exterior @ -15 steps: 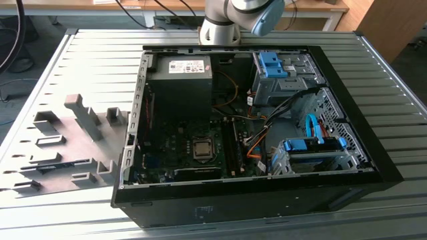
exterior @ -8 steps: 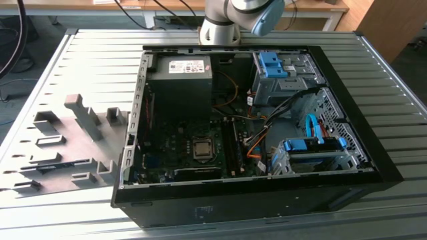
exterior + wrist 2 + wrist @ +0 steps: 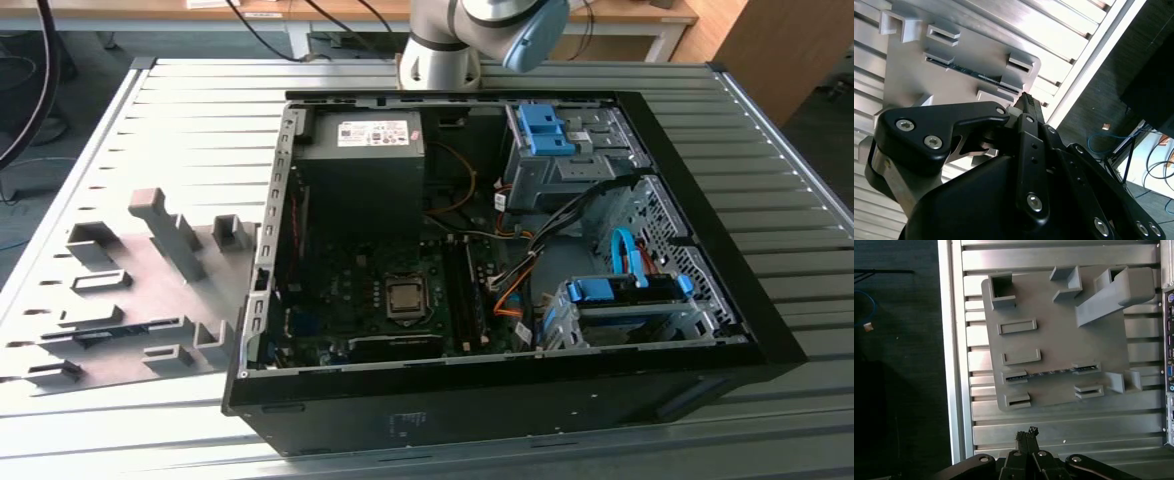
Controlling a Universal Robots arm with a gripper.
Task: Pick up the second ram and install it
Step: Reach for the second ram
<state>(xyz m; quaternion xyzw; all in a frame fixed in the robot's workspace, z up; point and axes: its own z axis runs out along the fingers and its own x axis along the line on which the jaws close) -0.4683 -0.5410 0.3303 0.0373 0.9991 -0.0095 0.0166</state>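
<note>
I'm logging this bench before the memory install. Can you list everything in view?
table: one, silver slatted metal, under everything
computer case: one, black, open, on the table
power supply: one, grey, inside the case
drive caddies: two, blue, inside the case
fixture plate: one, grey, beside the case
second ram: one, dark, on edge in the fixture plate's slots
arm: one, grey, behind the case
gripper: one, black, shut, empty, near the fixture plate

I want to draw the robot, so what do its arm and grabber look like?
The arm is a round silvery-grey tube with a light blue joint cap. The gripper is black, with chunky links and shiny silver screws.
</note>
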